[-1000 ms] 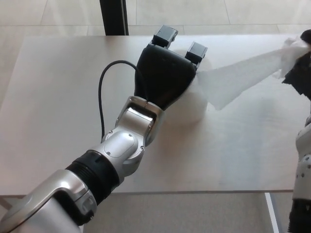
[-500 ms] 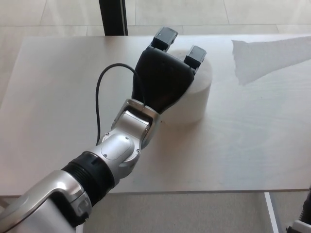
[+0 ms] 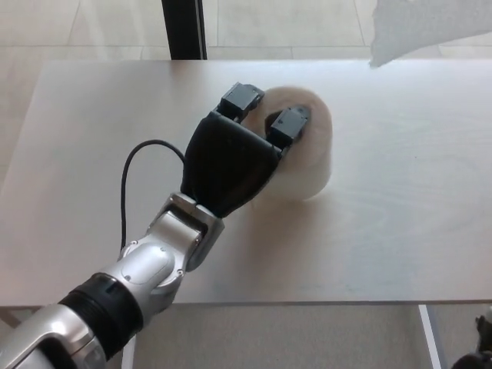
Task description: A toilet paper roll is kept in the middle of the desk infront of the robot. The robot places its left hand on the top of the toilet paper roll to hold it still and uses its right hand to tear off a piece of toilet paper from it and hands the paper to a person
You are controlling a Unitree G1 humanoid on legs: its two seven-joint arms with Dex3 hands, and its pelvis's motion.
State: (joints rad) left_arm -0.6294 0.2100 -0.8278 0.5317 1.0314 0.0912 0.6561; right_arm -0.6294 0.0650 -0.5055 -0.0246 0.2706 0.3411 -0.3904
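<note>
Left arm (image 3: 146, 277) comes in from bottom-left corner, silver segments with black joint ring, reaching diagonally up across the counter (image 3: 400, 231). Thin black cable (image 3: 127, 192) loops off the wrist, arcing over the counter just left of the hand. Left hand (image 3: 234, 157) black, palm down, lying over the near-left side of the toilet paper roll (image 3: 311, 157). Two fingers (image 3: 286, 125) extended forward, slightly apart, tips resting on the roll's top; one tip sits at the dark core hole. Not curled around anything, just pressing flat on top; thumb not visible.

Roll is white, standing upright near counter middle, a bit toward the far edge, partly covered by the hand. Right and front sides of the roll exposed. No sheet trailing from it that I can see.

Dark vertical post (image 3: 183, 29) on the tiled floor beyond the counter's far edge, upper left of the roll.

Top right corner: loose white paper piece (image 3: 419, 27), ragged lower edge, up above the far edge of the counter, well apart from the roll. What holds it is out of frame. Right hand not in view.
</note>
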